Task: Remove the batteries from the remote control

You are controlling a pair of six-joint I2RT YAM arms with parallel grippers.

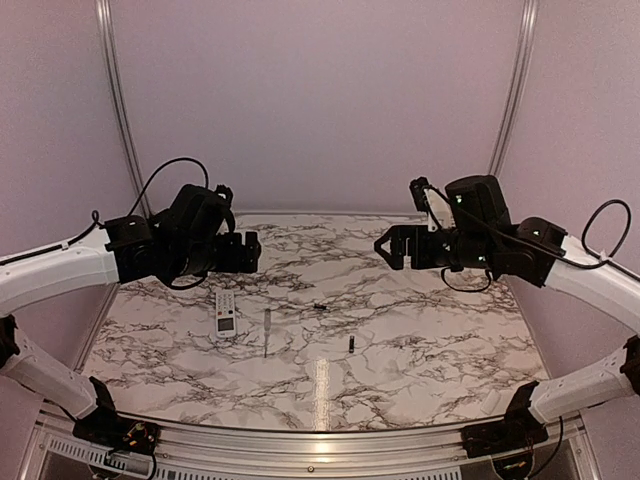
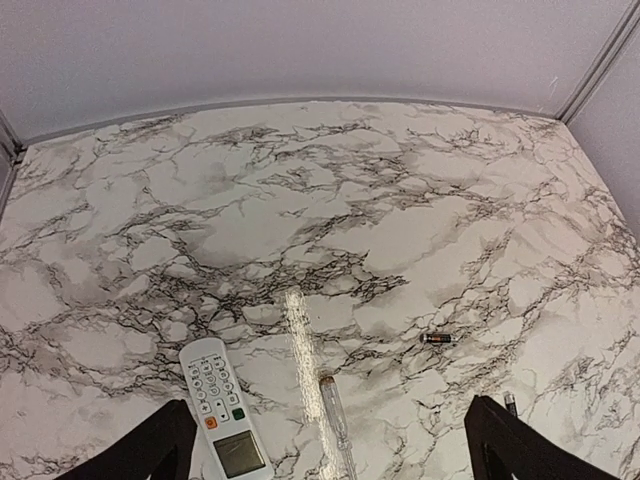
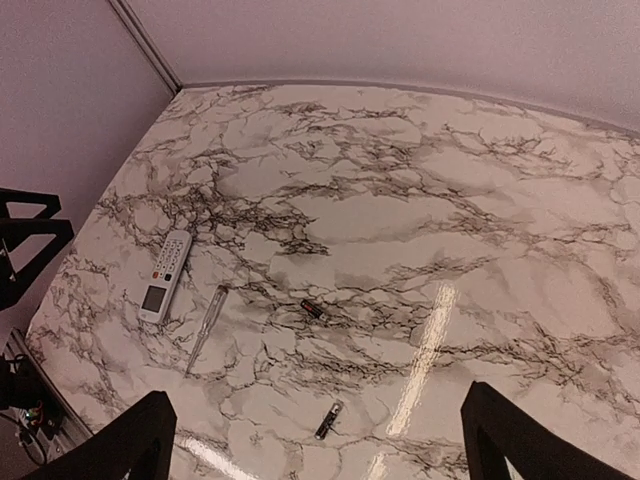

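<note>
Jaws of the left gripper (image 1: 248,252) stand wide and empty above the table (image 1: 440,310); the right gripper (image 1: 385,247), equally wide, hangs at centre right of the top view. Just below the left one in that frame lies the remote control (image 1: 225,312), buttons up, its long axis running up-down the picture, so the left arm is plainly nearer. Right of a grey stick (image 1: 267,331), the batteries (image 1: 319,307) rest loose on the marble, the second battery (image 1: 351,344) lower, seemingly already out.
</note>
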